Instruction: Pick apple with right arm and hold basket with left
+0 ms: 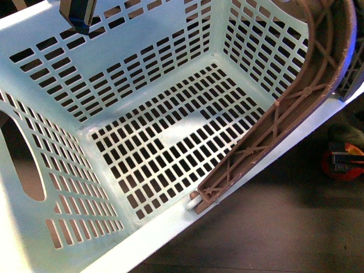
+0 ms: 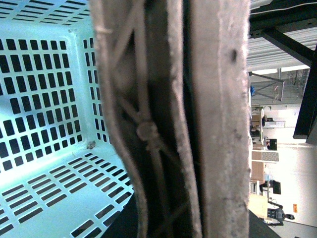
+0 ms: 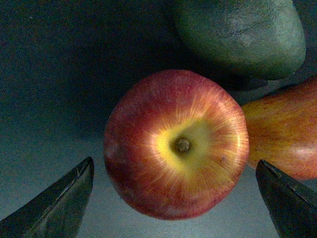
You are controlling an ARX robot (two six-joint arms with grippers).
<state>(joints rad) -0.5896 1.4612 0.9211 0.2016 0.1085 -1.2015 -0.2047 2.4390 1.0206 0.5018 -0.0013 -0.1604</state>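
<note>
Right fingers (image 3: 54,203) gape astride the apple (image 3: 176,144) on dark surface (image 3: 49,74); whether left fingers grip basket (image 1: 153,236), unclear.

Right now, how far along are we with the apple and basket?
Done, seemingly: the left arm is at the basket, its handle filling that wrist view; the grip itself is hidden. In hand: the right jaws stand open either side of the apple. Still to do: close and lift.

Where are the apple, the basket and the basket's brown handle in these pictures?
apple (image 3: 176,144): right wrist view, on the yellow patch beside its stem.
basket (image 1: 159,233): front view, on its near rim.
handle (image 1: 296,102): front view, on the lattice about midway up.
</note>
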